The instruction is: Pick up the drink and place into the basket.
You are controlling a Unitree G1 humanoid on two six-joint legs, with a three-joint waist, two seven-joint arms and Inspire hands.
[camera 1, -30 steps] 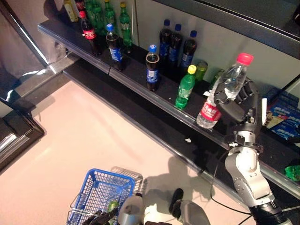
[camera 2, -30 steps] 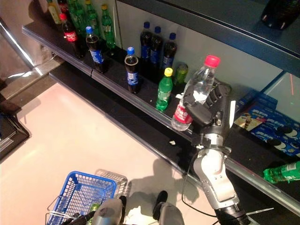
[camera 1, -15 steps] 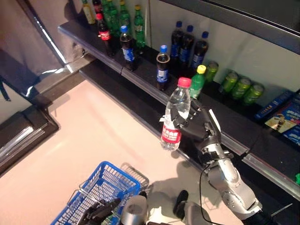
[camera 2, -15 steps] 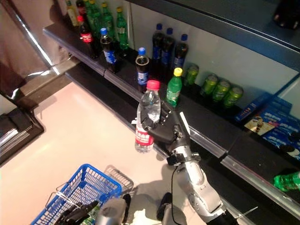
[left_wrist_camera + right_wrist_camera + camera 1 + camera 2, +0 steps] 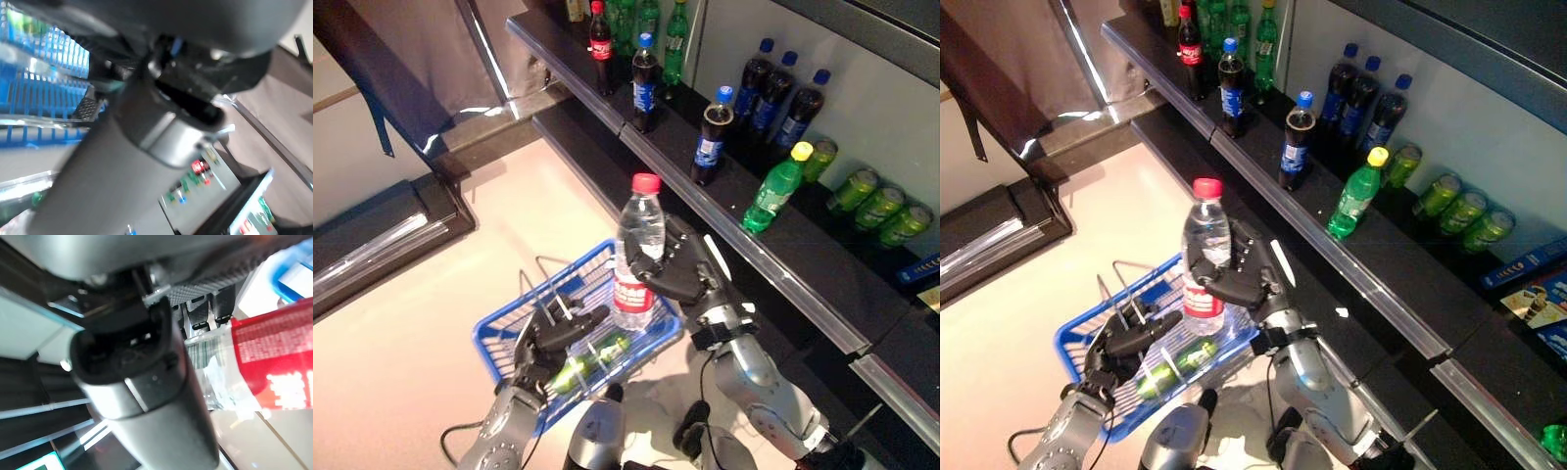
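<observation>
The right hand [image 5: 680,272] covers the middle of the water bottle [image 5: 637,217]. At 12 o'clock, the far shelf bottles [image 5: 626,15] are cut off (only their lower parts show).

Both hands are dark, nearly black, with blocky segmented fingers. The right hand [image 5: 690,274] carries a narrow white cover [image 5: 715,257] along its back, on the hand's 1 o'clock side. At the hand's 5 o'clock end sits a black wrist collar [image 5: 717,321] with small silver fittings. Beyond it runs the silver-grey right forearm [image 5: 759,377], rounded and glossy, with a thin black cable [image 5: 708,372] beside it. The left hand [image 5: 548,338] joins a silver-grey left forearm [image 5: 499,436] at its 7 o'clock end.
</observation>
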